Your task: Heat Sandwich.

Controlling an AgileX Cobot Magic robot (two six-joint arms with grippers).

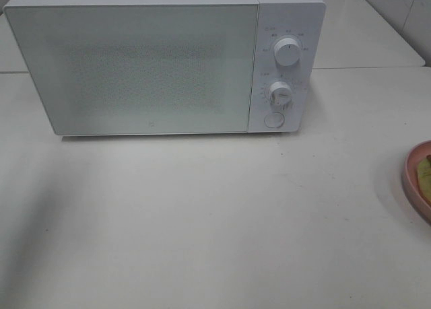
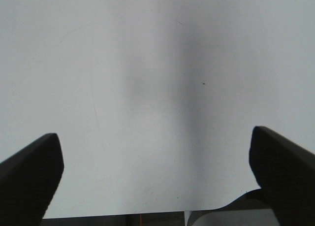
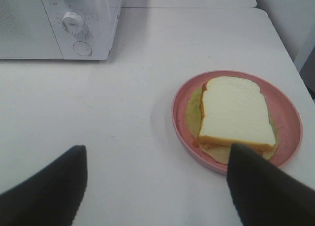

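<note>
The square white-bread sandwich [image 3: 236, 113], with tan crusts and a yellow-green filling showing at its edges, lies flat on a round pink plate [image 3: 182, 113] and covers much of it. The plate rests on the pale white tabletop [image 1: 202, 215], well to the right of the boxy white microwave oven [image 1: 155, 60]; in the high view only the plate's left rim [image 1: 412, 181] shows at the right edge. The microwave's door is closed, with two round white dials [image 1: 287, 53] and a round button [image 1: 273, 119] stacked down its right panel. The right gripper [image 3: 157, 186] hangs above the table just beside the plate, jaws spread, holding nothing. The left gripper [image 2: 155, 172] is also spread wide over bare tabletop, empty.
</note>
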